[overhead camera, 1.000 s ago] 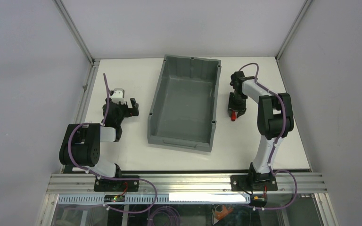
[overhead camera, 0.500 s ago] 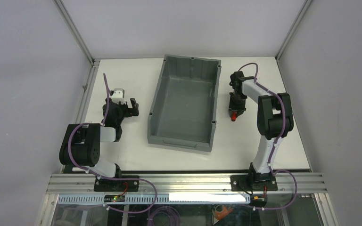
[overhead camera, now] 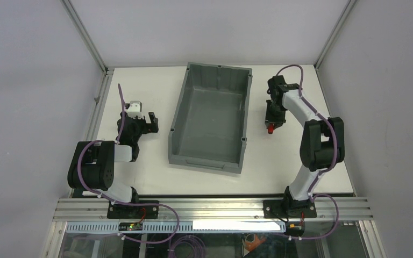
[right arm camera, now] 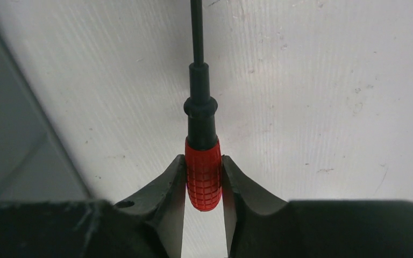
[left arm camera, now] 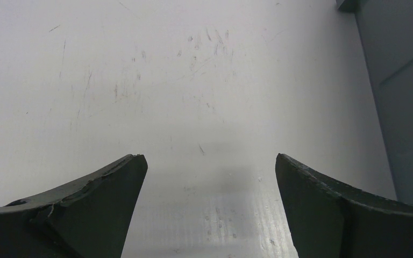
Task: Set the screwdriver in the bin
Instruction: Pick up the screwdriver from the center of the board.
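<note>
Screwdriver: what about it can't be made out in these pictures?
Tip: in the right wrist view the screwdriver shaft runs off the top edge.
Top external view: only a red speck of handle shows; the right pincer covers the rest.
Lifted or resting on the table: neither view settles it.
Left wrist view: screwdriver not in frame; the open left pincer faces table beside the bin.
</note>
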Tool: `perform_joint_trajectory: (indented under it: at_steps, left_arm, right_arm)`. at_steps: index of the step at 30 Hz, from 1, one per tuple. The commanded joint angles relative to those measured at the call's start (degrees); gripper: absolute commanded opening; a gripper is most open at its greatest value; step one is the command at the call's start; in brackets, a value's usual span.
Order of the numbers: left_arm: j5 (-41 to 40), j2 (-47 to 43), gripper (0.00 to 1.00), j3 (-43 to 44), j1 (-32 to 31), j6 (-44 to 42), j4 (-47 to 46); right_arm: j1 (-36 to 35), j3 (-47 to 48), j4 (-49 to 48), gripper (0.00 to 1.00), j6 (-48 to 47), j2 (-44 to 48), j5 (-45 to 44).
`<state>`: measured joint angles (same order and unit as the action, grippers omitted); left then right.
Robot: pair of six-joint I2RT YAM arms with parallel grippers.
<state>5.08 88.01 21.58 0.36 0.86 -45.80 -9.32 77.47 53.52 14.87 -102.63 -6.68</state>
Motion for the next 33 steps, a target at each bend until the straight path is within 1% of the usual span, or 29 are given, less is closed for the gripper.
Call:
perform_joint_trajectory:
  at_steps: [1,9,17,21,27,33]
  left_arm:
    - [1.25,-1.70,0.99,-0.49,-0.27,0.54,-1.92]
    - [1.22,-1.70,0.99,-0.48,-0.27,0.56,-1.92]
    - [1.25,-1.68,0.99,-0.49,-0.27,0.54,-1.92]
    - [1.25,-1.72,0.99,-0.49,-0.27,0.54,-1.92]
    - [1.25,-1.70,0.99,-0.49,-0.27,0.59,-1.92]
    - [1.25,-1.75,0.99,-0.47,-0.26,0.54,-1.92]
  right_arm:
    - [-0.21,2.95,3.18,0.00,-0.13,5.84,-0.14]
    - [-0.26,5.93,7.35,0.00,1.02,11.84,1.88]
    - [-0.42,10.21,10.70,0.00,3.15,16.80,6.07]
    - [-0.93,12.60,11.97,0.00,4.79,18.70,9.91]
    - [-2.58,16.65,13.46,0.00,7.65,20.13,13.16]
    - [-6.58,21.92,14.50,0.00,11.34,19.17,14.45]
